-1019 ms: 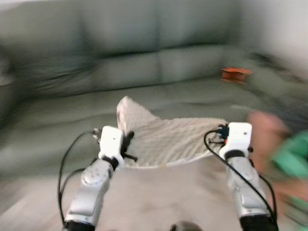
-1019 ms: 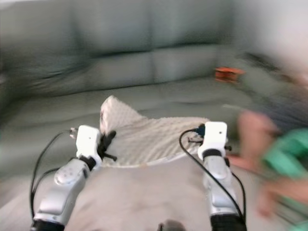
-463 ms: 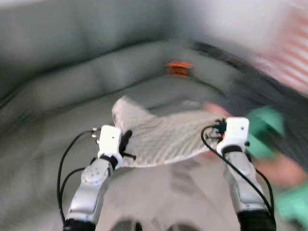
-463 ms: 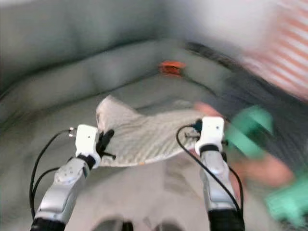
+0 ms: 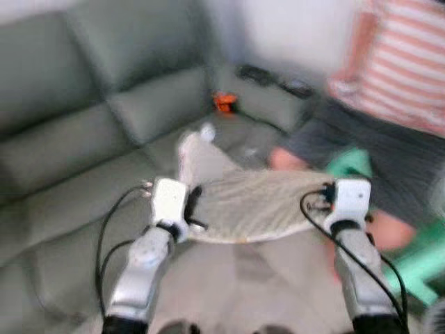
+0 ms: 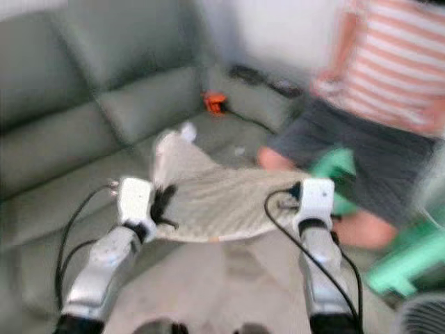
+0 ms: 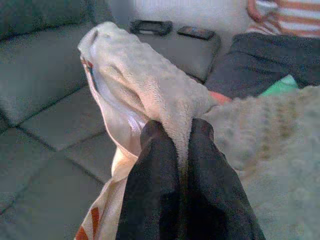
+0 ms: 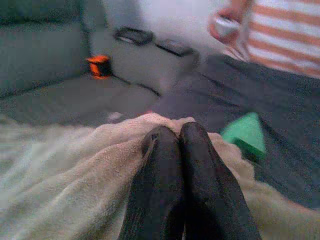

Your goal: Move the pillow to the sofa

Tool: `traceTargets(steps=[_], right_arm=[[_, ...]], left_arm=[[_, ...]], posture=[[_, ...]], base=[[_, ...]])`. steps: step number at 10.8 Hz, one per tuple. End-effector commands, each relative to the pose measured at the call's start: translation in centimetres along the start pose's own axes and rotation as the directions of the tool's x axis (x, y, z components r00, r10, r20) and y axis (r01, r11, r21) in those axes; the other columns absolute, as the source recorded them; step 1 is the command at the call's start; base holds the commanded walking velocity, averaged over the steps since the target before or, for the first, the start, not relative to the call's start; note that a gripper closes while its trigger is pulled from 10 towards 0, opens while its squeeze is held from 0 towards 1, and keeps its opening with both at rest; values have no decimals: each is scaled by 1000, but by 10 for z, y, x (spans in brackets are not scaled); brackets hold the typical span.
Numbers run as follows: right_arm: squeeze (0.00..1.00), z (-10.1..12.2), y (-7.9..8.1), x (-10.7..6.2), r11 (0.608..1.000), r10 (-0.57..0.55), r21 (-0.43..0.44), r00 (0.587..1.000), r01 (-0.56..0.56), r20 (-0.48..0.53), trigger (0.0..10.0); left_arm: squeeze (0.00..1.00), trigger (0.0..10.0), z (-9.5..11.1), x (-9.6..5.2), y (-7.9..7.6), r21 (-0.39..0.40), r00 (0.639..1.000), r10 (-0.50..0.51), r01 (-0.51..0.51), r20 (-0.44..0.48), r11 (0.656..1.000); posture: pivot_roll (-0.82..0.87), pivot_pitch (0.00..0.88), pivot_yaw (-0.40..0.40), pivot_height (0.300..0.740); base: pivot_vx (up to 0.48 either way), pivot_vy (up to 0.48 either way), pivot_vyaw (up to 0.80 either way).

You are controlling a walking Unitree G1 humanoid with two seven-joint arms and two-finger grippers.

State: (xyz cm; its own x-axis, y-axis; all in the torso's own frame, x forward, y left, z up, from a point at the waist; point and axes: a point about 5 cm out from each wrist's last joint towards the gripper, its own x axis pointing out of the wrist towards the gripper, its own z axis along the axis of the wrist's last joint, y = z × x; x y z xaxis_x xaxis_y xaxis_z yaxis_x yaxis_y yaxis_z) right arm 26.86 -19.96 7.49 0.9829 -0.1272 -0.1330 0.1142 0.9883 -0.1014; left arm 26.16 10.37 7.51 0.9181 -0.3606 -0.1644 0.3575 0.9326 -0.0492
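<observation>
My left gripper (image 7: pixel 182 150) is clamped on one corner of the pillow (image 5: pixel 257 205), its two black fingers pinching a fold of the nubbly cream fabric. My right gripper (image 8: pixel 179 142) is closed on the opposite edge in the same way, the cloth bunched up around its fingertips. Between them the pillow hangs slack and nearly flat, held in the air in front of my chest, with one loose corner standing up near the left gripper.

Beyond the pillow lies the grey sofa (image 5: pixel 83 139), its seat cushions running away to my left and its corner section ahead. A small orange object (image 5: pixel 224 102) sits on the seat near that corner, and two dark flat devices (image 7: pixel 150 26) rest on the wide armrest behind it.

Over the last second my view has swung to the right while my hold on the pillow stayed the same. A person in a striped top (image 5: pixel 403 56) and dark shorts now sits just beside the pillow's right end, next to a green stool (image 6: pixel 389 268). I judge the carry is nearly done: the open seat is to my left, so I should set the pillow down there, away from the person.
</observation>
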Motion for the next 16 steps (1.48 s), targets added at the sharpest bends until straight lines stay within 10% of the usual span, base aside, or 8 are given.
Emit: traceTargets(steps=[1, 16], right_arm=[[0, 13, 6, 2, 1000, 25, 8, 998, -25, 61, 10000], [0, 26, 28, -4, 977, 192, 59, 968, -204, 162, 10000]], left_arm=[[0, 10000, 9, 0, 5, 13, 999, 9, -9, 38, 1000], [0, 10000, 9, 6, 7, 61, 997, 71, -73, 35, 995]], posture=[[-55, 0, 20, 740], [-57, 0, 27, 740]], base=[[386, 0, 0], [112, 0, 363]])
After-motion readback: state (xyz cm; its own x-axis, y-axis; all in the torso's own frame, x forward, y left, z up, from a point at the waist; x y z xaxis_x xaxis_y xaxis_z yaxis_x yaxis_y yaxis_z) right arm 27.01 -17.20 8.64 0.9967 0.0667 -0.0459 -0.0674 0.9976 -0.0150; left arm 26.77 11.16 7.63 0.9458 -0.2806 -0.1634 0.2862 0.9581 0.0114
